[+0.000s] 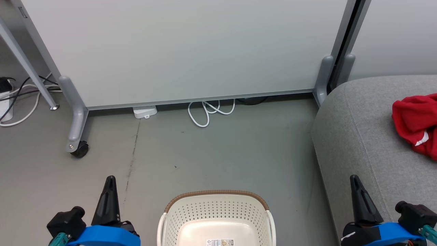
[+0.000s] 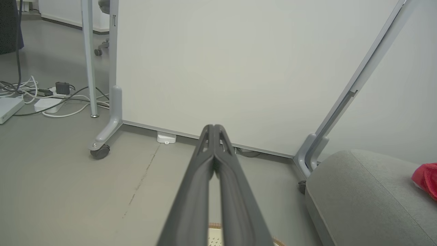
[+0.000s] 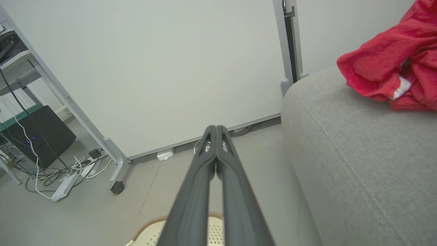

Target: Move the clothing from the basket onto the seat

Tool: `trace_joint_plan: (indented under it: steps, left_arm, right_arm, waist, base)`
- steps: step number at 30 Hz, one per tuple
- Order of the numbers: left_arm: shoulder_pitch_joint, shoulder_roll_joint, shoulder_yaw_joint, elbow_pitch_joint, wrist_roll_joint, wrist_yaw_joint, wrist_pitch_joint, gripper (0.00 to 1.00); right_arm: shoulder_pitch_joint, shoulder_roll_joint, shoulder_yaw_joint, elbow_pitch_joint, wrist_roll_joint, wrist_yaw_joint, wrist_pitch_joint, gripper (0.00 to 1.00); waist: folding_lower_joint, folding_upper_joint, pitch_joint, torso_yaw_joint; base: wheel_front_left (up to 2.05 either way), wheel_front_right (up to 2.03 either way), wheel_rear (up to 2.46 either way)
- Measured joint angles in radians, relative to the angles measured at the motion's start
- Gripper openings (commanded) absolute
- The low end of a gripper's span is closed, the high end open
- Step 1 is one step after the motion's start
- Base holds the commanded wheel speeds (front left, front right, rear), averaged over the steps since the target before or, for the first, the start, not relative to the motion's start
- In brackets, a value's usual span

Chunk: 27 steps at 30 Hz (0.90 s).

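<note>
The cream basket [image 1: 217, 218] with its brown rim stands on the floor at the bottom middle of the head view, and its inside shows only a bare bottom with a label. Red clothing [image 1: 416, 123] with white trim lies bunched on the grey seat [image 1: 362, 143] at the right, seen again as clothing [image 3: 392, 68] on the seat [image 3: 358, 160] and as a red edge of clothing [image 2: 426, 177]. My left gripper [image 1: 110, 181] is shut and empty, left of the basket. My right gripper [image 1: 354, 180] is shut and empty over the seat's left edge. Both wrist views show fingers pressed together: left gripper [image 2: 213, 128], right gripper [image 3: 215, 129].
A wheeled white partition [image 1: 184, 51] stands straight ahead, its caster [image 1: 79, 149] at the left and a second foot [image 1: 324, 80] by the seat. White cable loops [image 1: 208, 111] and a power strip [image 1: 145, 111] lie at its base. More cables [image 1: 17, 99] lie far left.
</note>
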Motion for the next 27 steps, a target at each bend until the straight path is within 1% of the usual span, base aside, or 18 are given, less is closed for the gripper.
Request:
trace_joint_plan:
  steps: [14, 27]
  left_arm:
    - [-0.011, 0.0, 0.019, -0.003, -0.242, 0.0, 0.058, 0.0]
    - [-0.028, 0.0, 0.038, -0.005, -0.435, 0.0, 0.106, 0.0]
  right_arm:
    - [-0.014, 0.0, -0.013, 0.002, 0.237, 0.0, 0.058, 0.0]
    - [-0.027, 0.0, -0.025, 0.004, 0.425, 0.0, 0.109, 0.0]
  waist:
    - [0.0, 0.0, -0.001, -0.007]
    - [0.0001, 0.0, -0.001, -0.013]
  base:
    - [0.0, 0.0, 0.0]
    - [0.0, 0.0, 0.0]
